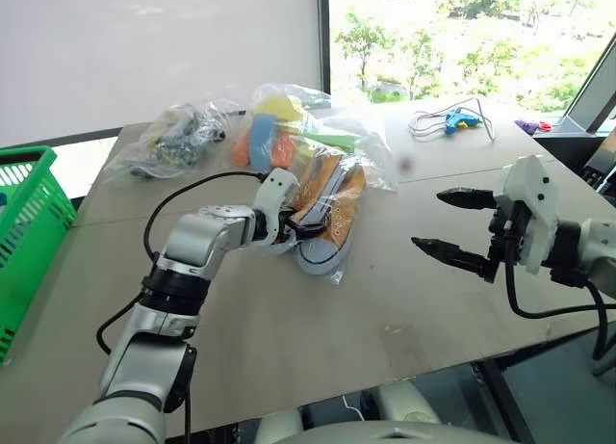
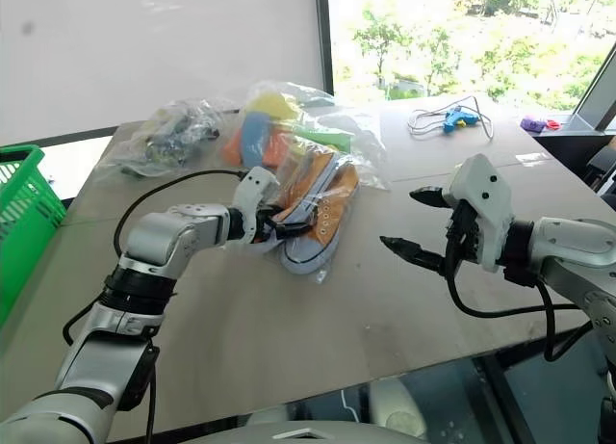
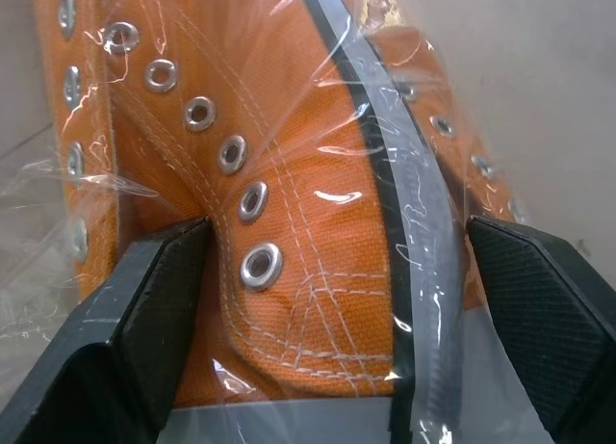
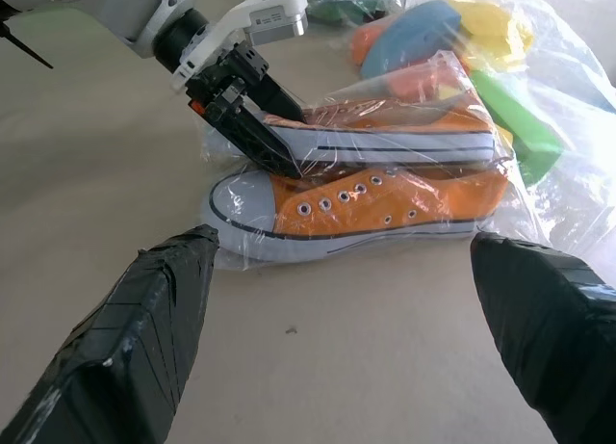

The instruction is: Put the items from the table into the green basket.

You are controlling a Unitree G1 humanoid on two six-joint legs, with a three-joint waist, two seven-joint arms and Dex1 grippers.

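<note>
Wide beige table (image 1: 289, 328), green basket (image 1: 29, 232) off at its left edge, bagged goods heaped toward the far middle.

The orange sneakers in their clear bag (image 1: 327, 213) lie near the table's centre, leaning against a bigger clear bag of colourful blocks (image 1: 279, 126); a second bag of dark bits (image 1: 173, 136) sits just left of that, nearer the basket. The left gripper (image 4: 252, 128) stands spread wide, one finger on each side of the upper shoe, pressed into the plastic wrap. The right gripper (image 1: 452, 224) hovers over bare table to the right of the shoes, well apart from them, fingers wide and holding nothing. Far back lies a blue glue gun with a looped cord (image 1: 457, 119).
</note>
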